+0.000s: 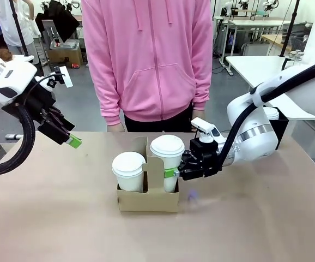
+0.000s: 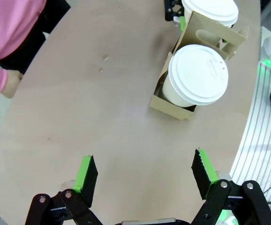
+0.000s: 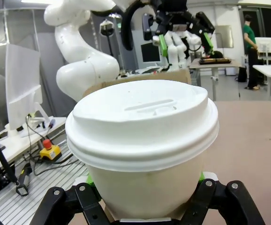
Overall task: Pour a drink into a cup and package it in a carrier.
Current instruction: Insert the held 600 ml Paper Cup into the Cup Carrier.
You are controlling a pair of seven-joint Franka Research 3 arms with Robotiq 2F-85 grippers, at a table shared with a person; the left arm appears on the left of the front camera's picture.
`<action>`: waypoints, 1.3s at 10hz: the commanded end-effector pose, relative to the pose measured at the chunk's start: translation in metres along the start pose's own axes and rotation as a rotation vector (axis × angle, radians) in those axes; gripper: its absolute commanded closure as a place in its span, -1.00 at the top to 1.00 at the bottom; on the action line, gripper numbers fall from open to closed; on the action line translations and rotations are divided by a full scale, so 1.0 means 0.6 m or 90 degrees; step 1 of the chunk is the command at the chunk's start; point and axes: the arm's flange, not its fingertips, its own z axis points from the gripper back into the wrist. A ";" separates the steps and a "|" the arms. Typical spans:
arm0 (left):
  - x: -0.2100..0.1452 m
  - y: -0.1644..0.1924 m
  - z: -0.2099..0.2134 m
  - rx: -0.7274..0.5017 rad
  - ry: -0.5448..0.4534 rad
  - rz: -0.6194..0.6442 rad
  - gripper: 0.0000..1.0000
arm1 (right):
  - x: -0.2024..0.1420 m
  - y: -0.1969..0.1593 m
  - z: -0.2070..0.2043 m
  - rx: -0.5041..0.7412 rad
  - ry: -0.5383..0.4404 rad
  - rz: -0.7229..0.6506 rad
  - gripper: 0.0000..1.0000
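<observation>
Carrier [image 1: 148, 200] of brown cardboard is sitting near the middle of the table [image 1: 65, 229], and it is holding two white paper cups, one in each of its two holes, with the raised handle panel standing between them. Higher cup [image 1: 168, 161] is partway down in the hole on the robot's right; it is wearing a white lid, so its contents cannot be judged. Lower lidded cup [image 1: 129, 171] is filling the hole on the robot's left. Right gripper [image 1: 173, 173] is reaching in from the right side and is clamped on the higher cup, its green pads pressing against the cup wall just above the carrier's rim; the right wrist view is showing the cup [image 3: 142, 154] held between the black fingers [image 3: 86, 201], with the carrier's edge rising just behind the lid. Left gripper [image 1: 73, 142] is hovering well apart from the carrier, above the table's left side, with its jaws standing wide apart and nothing between them; in the left wrist view its green pads [image 2: 85, 171] are framing bare table, with the carrier [image 2: 175, 105] and both lidded cups lying farther off. Person in a pink hooded top [image 1: 149, 60] is standing at the far edge, with both hands at that edge. Count: one carrier, two cups, two lids.
</observation>
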 end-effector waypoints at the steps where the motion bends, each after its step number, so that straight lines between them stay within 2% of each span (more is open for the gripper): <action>1: 0.001 -0.001 0.001 -0.008 -0.010 0.003 1.00 | -0.009 -0.012 0.005 0.037 0.012 0.010 0.60; 5: 0.001 -0.001 0.001 -0.008 -0.010 0.003 1.00 | -0.040 -0.024 0.010 0.055 0.028 0.010 0.60; 7: 0.001 -0.001 0.001 -0.008 -0.010 0.003 1.00 | -0.041 -0.025 0.011 0.058 0.045 0.039 0.60; 8: 0.001 -0.001 0.001 -0.008 -0.010 0.003 1.00 | -0.037 -0.022 0.013 0.054 0.055 0.061 1.00; 13: 0.001 -0.001 0.001 -0.008 -0.010 0.003 1.00 | -0.020 0.003 0.059 0.017 0.066 0.100 1.00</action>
